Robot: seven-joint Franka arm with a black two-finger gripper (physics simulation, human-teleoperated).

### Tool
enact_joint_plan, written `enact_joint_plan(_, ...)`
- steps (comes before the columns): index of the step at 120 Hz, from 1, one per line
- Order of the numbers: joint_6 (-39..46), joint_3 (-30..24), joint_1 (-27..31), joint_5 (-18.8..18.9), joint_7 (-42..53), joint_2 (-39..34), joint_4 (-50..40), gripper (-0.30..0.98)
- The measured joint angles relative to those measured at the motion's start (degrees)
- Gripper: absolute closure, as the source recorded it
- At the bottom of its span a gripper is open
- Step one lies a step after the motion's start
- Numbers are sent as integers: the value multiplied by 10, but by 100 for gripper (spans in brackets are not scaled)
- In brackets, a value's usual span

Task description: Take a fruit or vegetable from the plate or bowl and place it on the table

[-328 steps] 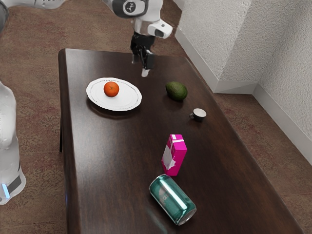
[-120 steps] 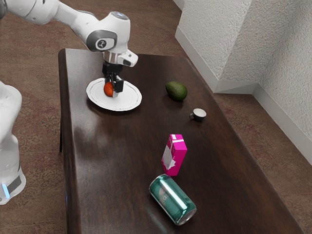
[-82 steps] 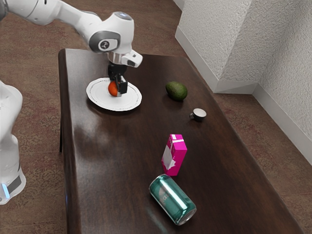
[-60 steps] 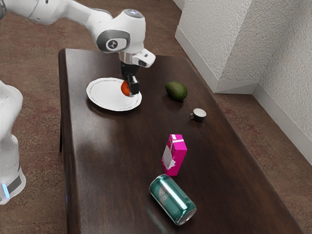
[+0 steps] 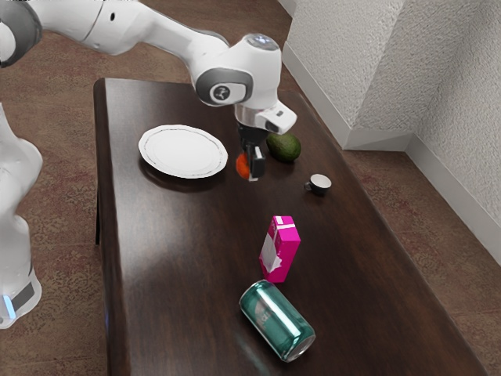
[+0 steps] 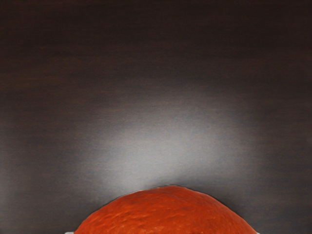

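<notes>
Held orange (image 5: 243,166) has left the plate (image 5: 180,150); the can (image 5: 286,326) bears an unreadable label (image 5: 265,316).

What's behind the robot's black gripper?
Behind my gripper, an avocado shows, its upper edge partly covered by my arm. The orange fruit is held between the fingers, one hiding part of it. The table directly behind them is hidden.

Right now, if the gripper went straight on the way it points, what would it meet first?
The gripper points down, shut on the orange, so the orange would probably meet bare table first, beside the plate. Its height above the wood is hard to judge.
</notes>
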Motion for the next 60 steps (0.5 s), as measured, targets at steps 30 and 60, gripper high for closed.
enact_joint_plan(30, 2, 0, -10, -11, -1, 9, 6, 23)
enact_joint_plan(60, 1, 1, -11, -15, 2, 8, 6, 4)
